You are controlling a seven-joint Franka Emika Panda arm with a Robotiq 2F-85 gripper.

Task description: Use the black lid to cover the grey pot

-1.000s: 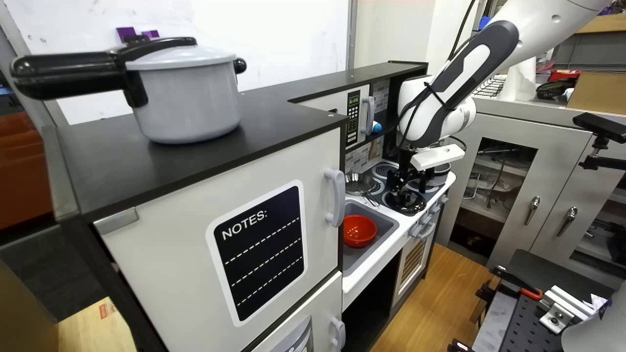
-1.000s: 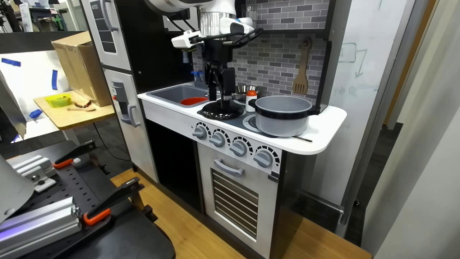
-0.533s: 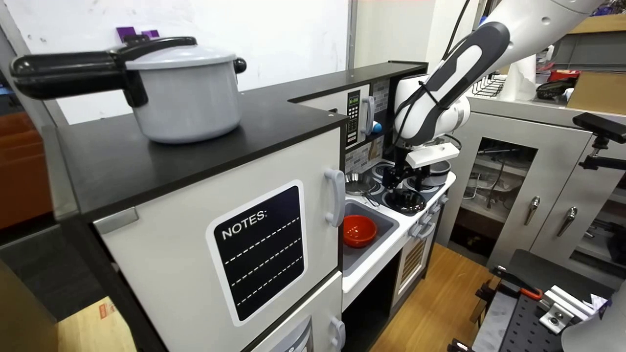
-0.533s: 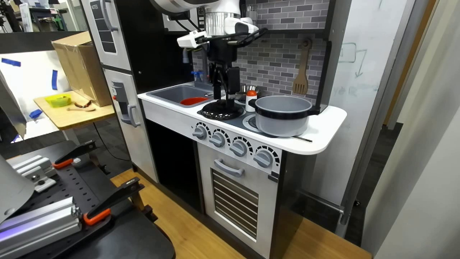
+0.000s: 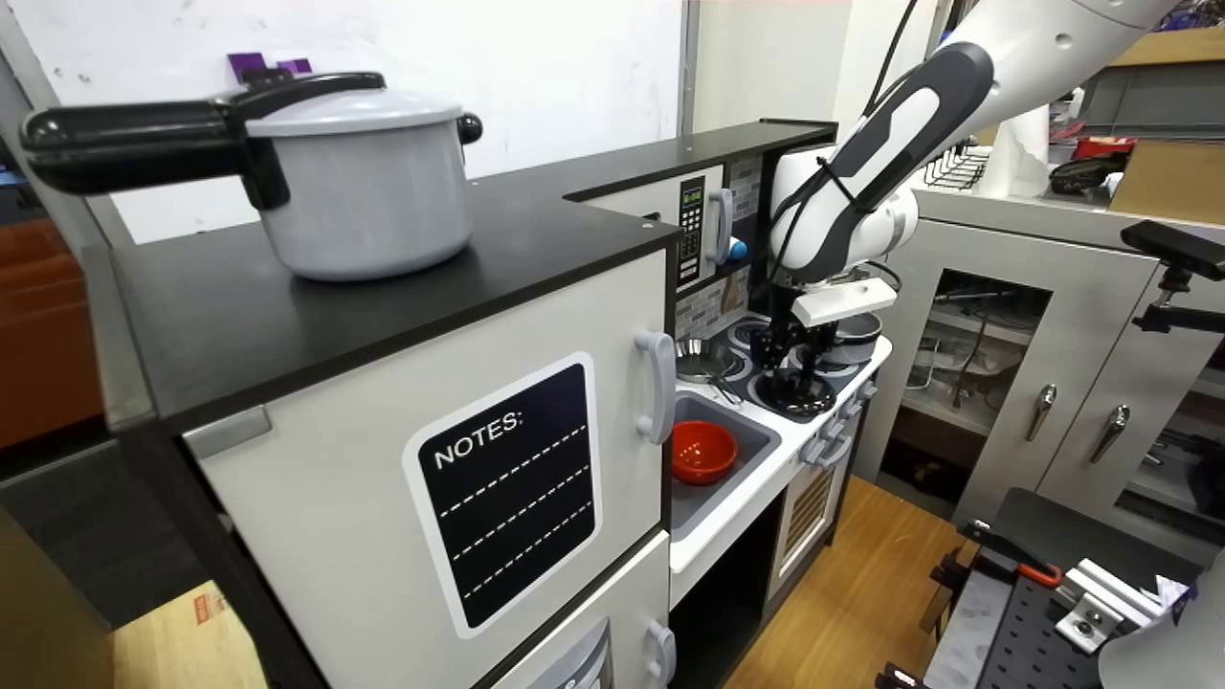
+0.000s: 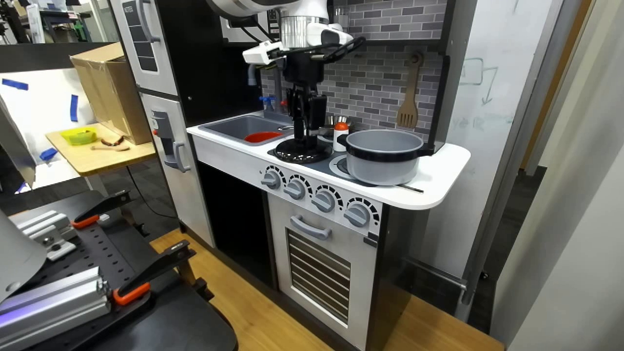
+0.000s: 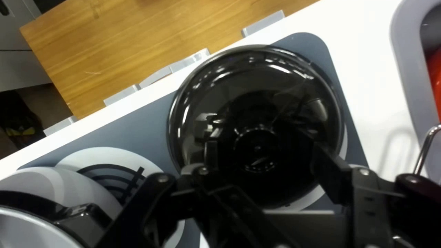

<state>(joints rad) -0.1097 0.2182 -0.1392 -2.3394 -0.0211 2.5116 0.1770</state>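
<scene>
The round black lid [image 6: 292, 153] lies on the stove top, knob up, in both exterior views. It fills the middle of the wrist view, a glossy black lid [image 7: 255, 79]. My gripper [image 7: 266, 151] is right over it, pointing down. Its fingers [image 7: 212, 155] stand apart on either side of the knob, with dark gaps between; any contact is too dark to make out. The grey pot [image 6: 382, 170], with a black band and handles, stands uncovered beside the lid on the stove. Part of this grey pot [image 7: 69, 186] shows at lower left in the wrist view.
A steel pan [image 5: 703, 360] is near the backsplash. The sink holds a red bowl [image 5: 703, 452]. An orange-topped white shaker [image 6: 340, 138] stands between lid and pot. A large white pot [image 5: 368, 191] sits on the upper counter. A wooden spatula [image 6: 411, 95] hangs behind.
The gripper has moved a little toward the grey pot and its fingers have drawn closer together around the knob. The lid has shifted very slightly the same way.
</scene>
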